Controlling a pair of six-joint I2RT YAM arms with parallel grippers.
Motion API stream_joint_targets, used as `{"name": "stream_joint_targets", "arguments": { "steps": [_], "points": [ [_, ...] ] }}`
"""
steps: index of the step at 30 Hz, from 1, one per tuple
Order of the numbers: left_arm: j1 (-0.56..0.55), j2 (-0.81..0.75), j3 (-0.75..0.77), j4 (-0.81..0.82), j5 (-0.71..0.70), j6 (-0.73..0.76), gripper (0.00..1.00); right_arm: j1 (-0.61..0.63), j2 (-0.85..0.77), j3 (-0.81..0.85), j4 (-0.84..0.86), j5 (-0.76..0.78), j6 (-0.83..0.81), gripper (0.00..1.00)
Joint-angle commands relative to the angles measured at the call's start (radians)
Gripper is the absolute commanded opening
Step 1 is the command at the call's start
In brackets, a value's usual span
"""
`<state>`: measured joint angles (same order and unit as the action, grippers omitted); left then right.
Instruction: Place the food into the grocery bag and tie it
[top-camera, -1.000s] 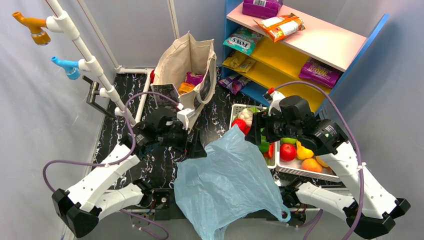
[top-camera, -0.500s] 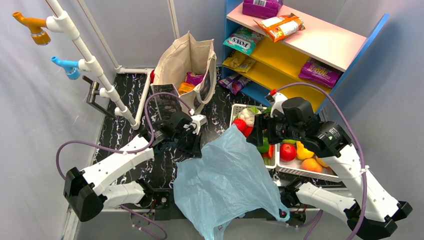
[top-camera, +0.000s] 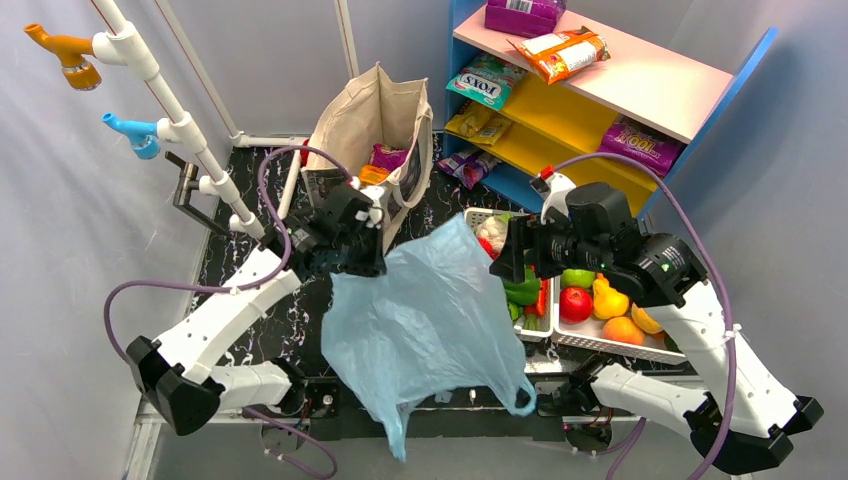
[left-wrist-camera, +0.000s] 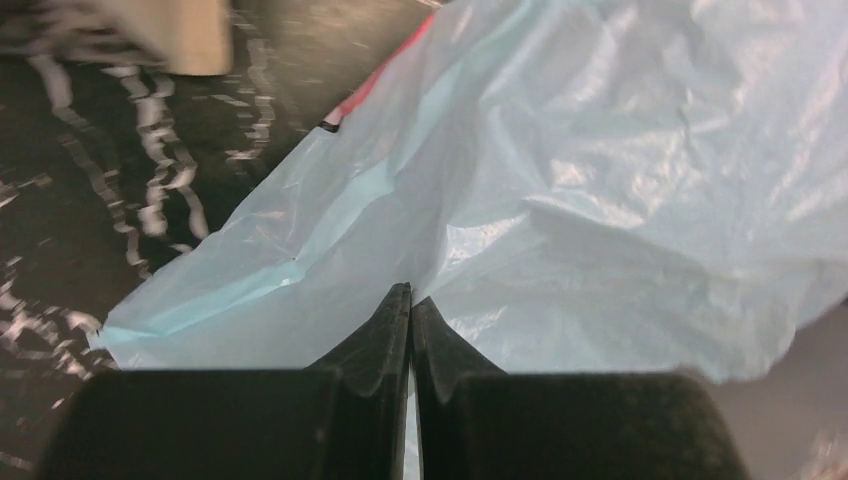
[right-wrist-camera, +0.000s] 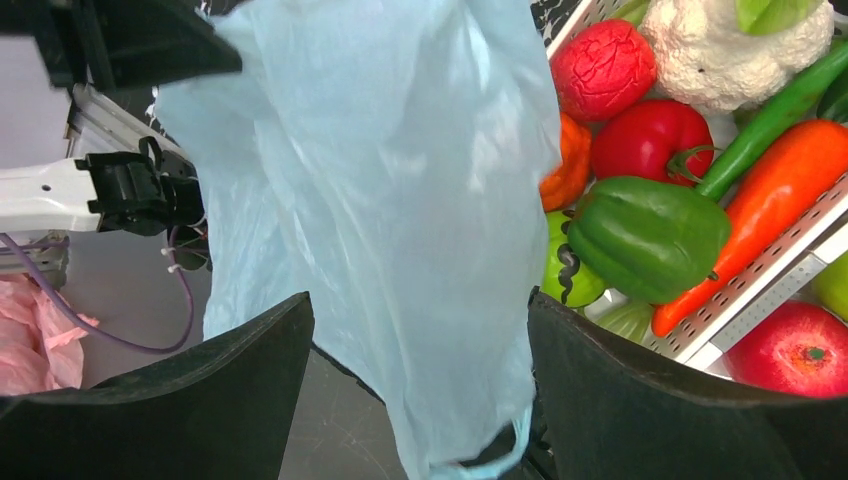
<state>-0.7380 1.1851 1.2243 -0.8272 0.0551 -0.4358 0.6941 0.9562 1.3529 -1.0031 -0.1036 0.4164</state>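
Note:
The light-blue grocery bag hangs raised over the table's front edge, one handle loop dangling low. My left gripper is shut on the bag's upper left edge. In the left wrist view the jaws meet with thin blue film pinched between them. My right gripper stands open at the bag's upper right. In the right wrist view the bag hangs between the wide-apart fingers, not gripped. The food lies in white trays: a green pepper, a tomato, a red apple.
A beige canvas tote stands at the back behind the left gripper. A blue shelf unit with snack packets fills the back right. A white pipe rack with coloured hooks slants along the left. The table top is black marble.
My left gripper went from open to shut on the bag's edge, then drew it back and slightly to the left. The bag shifted back and left. The right gripper stayed open.

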Motion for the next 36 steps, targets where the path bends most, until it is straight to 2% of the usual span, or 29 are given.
{"name": "stream_joint_targets", "arguments": {
  "steps": [1, 11, 16, 22, 23, 26, 30, 36],
  "points": [
    [0.16, 0.039, 0.028, -0.155, -0.1, -0.096, 0.0, 0.001, 0.025, 0.061, 0.017, -0.014, 0.006, 0.85],
    [0.509, 0.023, -0.042, -0.132, 0.057, -0.284, 0.0, 0.001, 0.091, 0.052, 0.094, -0.018, 0.039, 0.84],
    [0.682, -0.023, -0.134, -0.101, 0.164, -0.386, 0.0, 0.001, 0.146, 0.055, 0.118, -0.101, 0.04, 0.84],
    [0.733, -0.011, -0.091, -0.138, 0.162, -0.484, 0.0, 0.007, 0.186, 0.014, 0.108, -0.223, -0.01, 0.84],
    [0.736, -0.01, -0.047, -0.109, 0.2, -0.492, 0.0, 0.022, 0.175, -0.026, 0.139, -0.287, -0.03, 0.84],
    [0.736, -0.014, -0.035, -0.105, 0.217, -0.518, 0.0, 0.058, 0.158, -0.092, 0.198, -0.304, -0.062, 0.84],
    [0.736, -0.016, -0.051, -0.064, 0.27, -0.576, 0.0, 0.195, 0.147, -0.162, 0.207, -0.129, -0.17, 0.87],
    [0.736, -0.013, -0.067, -0.048, 0.306, -0.613, 0.0, 0.316, 0.066, -0.32, 0.368, -0.008, -0.189, 0.88]
  ]
}}
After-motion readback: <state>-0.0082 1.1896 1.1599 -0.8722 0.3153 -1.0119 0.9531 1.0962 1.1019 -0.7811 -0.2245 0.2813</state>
